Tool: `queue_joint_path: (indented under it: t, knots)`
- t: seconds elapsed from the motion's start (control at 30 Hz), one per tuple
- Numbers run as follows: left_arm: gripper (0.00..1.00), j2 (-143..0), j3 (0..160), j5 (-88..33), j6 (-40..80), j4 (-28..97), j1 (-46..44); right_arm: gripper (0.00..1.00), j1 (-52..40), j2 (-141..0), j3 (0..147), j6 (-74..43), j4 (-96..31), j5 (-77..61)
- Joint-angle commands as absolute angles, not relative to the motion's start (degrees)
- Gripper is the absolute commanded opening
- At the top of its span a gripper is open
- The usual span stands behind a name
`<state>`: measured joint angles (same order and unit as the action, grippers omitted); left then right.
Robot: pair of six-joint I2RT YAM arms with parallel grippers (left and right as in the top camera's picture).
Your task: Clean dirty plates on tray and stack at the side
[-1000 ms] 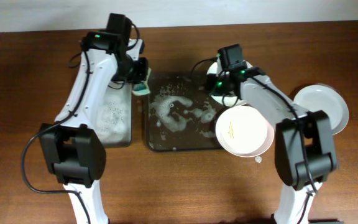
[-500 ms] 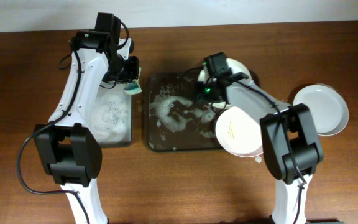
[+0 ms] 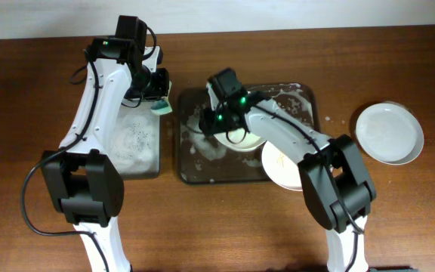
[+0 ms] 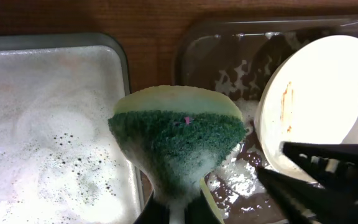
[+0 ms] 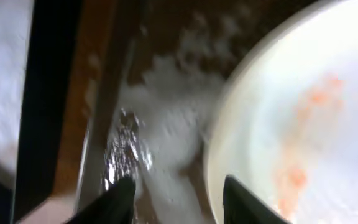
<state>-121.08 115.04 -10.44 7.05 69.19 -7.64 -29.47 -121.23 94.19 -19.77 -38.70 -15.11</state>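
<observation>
**Streaked plate brought across to the sponge side**

The plate point(image 3: 240, 138) you are working on is now at the left-centre of the tray point(image 3: 299, 97). I cannot tell whether it rests in the foam or hangs just over it. Half a second ago it was at the tray's back right corner. The move puts its orange-streaked face near the sponge point(image 3: 162, 107), so I judge that scrubbing is the step about to begin and that this plate is still dirty. The second plate point(image 3: 287, 166), also streaked, lies at the tray's front right and overhangs the rim. The third plate point(image 3: 389, 134) sits alone on the table point(image 3: 225, 219), well off to the right, and looks clean.

Your right gripper point(image 3: 221, 121) has reached far left across the tray, with the arm stretched on a diagonal. Its fingers straddle the plate's rim, one inside and one outside, and pinch it. The wrist view is blurred, so trust that grip only loosely. Your left gripper point(image 3: 157, 94) has not shifted in that half second. It hangs over the gap between the grey tray point(image 3: 157, 155) and the brown one, fingers clamped on the sponge.
</observation>
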Motion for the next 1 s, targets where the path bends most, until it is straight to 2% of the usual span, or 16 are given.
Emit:
queue_joint_path:
  t: [0.0,0.2,0.33,0.6,0.97]
  knots:
    - [0.01,-119.5,116.1,-10.2,6.7,69.2,-7.7,0.46,-24.4,-117.9,102.3,-20.5,-47.4,-13.0]
    - [0.01,-119.5,116.1,-10.2,6.7,69.2,-7.7,0.46,-14.8,-117.4,106.9,-29.3,-67.2,-7.5]
    - [0.01,-119.5,116.1,-10.2,6.7,69.2,-7.7,0.46,-10.2,-117.5,102.8,-29.1,-70.3,-5.2]
    - [0.01,-119.5,116.1,-10.2,6.8,69.2,-7.7,0.46,-6.7,-117.5,90.6,-24.4,-65.5,-5.4]
    - [0.01,-119.5,116.1,-10.2,6.7,69.3,-7.7,0.46,-6.7,-117.5,83.4,-24.3,-46.8,-5.5]
